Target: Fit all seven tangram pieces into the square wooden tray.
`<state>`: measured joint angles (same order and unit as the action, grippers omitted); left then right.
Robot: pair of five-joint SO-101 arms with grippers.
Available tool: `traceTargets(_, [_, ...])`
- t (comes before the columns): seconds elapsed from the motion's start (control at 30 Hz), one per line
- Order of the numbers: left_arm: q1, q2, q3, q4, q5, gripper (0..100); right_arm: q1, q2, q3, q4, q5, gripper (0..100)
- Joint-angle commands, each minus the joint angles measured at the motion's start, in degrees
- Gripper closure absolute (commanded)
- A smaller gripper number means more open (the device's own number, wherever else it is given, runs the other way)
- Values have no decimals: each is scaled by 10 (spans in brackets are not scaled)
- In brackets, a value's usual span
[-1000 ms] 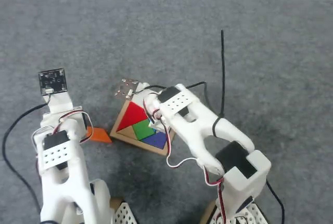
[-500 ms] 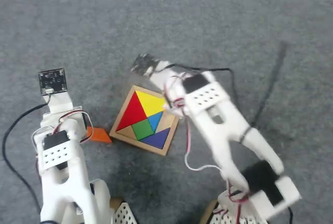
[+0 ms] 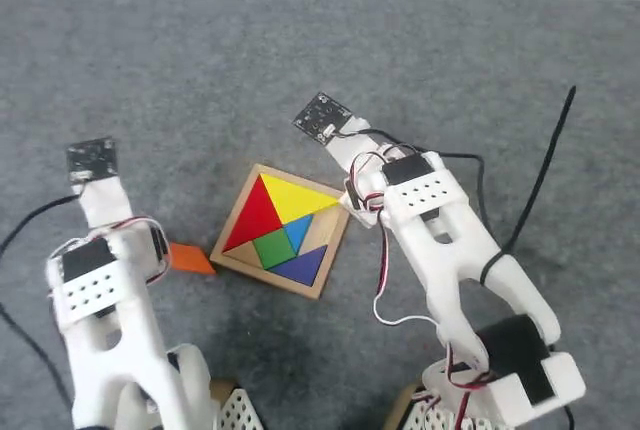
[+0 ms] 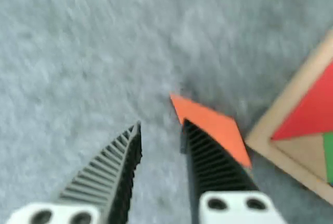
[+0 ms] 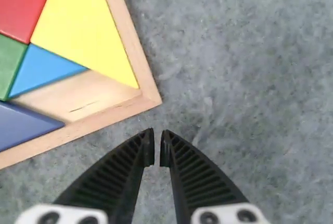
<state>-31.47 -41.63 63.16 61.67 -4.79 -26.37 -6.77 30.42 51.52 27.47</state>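
As the closed right gripper [image 5: 157, 135] stays withdrawn — yellow triangle [image 3: 293, 198] seated — the parted left gripper [image 4: 161, 127] is hovering beside the orange piece [image 4: 208, 117].

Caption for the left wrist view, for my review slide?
Left end effector open above the grey mat, the orange piece by one finger, beside the wooden tray corner.

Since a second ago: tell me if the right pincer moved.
Yes. The right pincer swung away rightward: its arm covered part of the wooden tray then, and it now hangs off the tray's corner over the grey mat.
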Motion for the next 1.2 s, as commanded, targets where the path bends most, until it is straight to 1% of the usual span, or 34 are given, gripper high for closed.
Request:
traceTargets(0.0, [33, -15, 0, 34, -6, 822, -5, -5, -4, -9, -5, 965])
traceTargets(0.17, [70, -10, 5, 38, -6, 807, -5, -5, -2, -10, -5, 965])
traceTargets(0.27, [91, 28, 4, 34, -5, 807, -6, -5, -1, -10, -6, 965])
traceTargets(0.33, [89, 72, -3, 24, -5, 807, -6, -5, -1, -10, -6, 965])
traceTargets(0.5, [54, 186, -58, 18, -10, 809, -6, -5, -1, -9, -9, 965])
traceTargets(0.6, [55, 216, -72, 17, -12, 810, -6, -5, -1, -10, -9, 965])
traceTargets(0.77, [52, 228, -69, -49, -17, 811, -6, -4, 0, -10, -7, 965])
traceTargets(1.07, [50, 271, -126, -52, 76, 810, -6, -4, 0, -9, -7, 965])
traceTargets(1.1, [50, 278, -133, -47, 83, 811, -6, -4, 0, -9, -7, 965])
traceTargets(1.17, [50, 282, -155, 3, 74, 811, -6, -4, 0, -9, -7, 965])
